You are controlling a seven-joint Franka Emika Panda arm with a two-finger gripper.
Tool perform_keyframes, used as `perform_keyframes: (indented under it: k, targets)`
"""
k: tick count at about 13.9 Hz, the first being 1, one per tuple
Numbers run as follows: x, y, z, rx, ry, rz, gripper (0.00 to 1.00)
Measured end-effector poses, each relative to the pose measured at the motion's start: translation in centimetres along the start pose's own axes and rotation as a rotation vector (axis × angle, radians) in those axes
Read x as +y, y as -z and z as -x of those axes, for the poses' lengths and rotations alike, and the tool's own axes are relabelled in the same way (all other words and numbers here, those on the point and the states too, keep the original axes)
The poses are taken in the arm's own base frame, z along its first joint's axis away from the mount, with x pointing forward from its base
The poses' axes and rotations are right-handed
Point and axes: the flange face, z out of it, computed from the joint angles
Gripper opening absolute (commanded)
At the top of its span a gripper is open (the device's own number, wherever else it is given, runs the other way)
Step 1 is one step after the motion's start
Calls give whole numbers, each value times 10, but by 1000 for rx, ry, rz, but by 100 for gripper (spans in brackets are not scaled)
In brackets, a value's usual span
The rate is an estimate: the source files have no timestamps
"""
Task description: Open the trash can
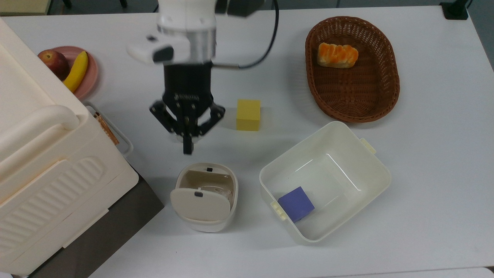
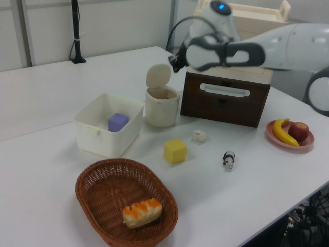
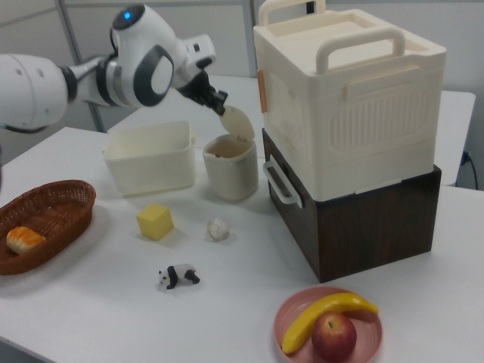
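Lid (image 1: pixel 199 204) of the trash can (image 1: pixel 205 197) stands raised on its hinge, the beige panel tilted up over the top view's lower rim and the cavity showing beneath, so the opening looks done. The can sits on the table (image 1: pixel 424 162) between the large cream box (image 1: pixel 46 162) on the top view's left and the cream tub (image 1: pixel 325 181) on the top view's right, near both but touching neither. Its oval body runs long from the top view's top to bottom; the black button (image 1: pixel 209 169) sits at the upper rim, the hinge at the lower, and the mouth faces upward.

The hand (image 1: pixel 188 148) hangs above the table, apart from the can on its button side, fingers pressed together with nothing between them. In the left view the hand (image 2: pixel 177 60) is higher than the upright lid (image 2: pixel 158 76).

What remains, as I judge it, is a clean retreat: rise straight, stay clear of the standing lid so it is not knocked shut, and keep away from the yellow block (image 1: pixel 248 114).
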Motion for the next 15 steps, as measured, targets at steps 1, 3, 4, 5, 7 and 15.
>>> perform_keyframes:
  k: [1,3,4,5,7,15]
  targets:
    - [3,16,-2,5,-16,-6,34]
    - [2,35,7,-45,-20,-5,100]
    - [-4,39,19,-119,-11,2,100]
    - [-9,40,27,-176,-1,6,100]
    - [-31,47,49,-314,38,13,100]
    - [-3,142,67,-515,-6,63,100]
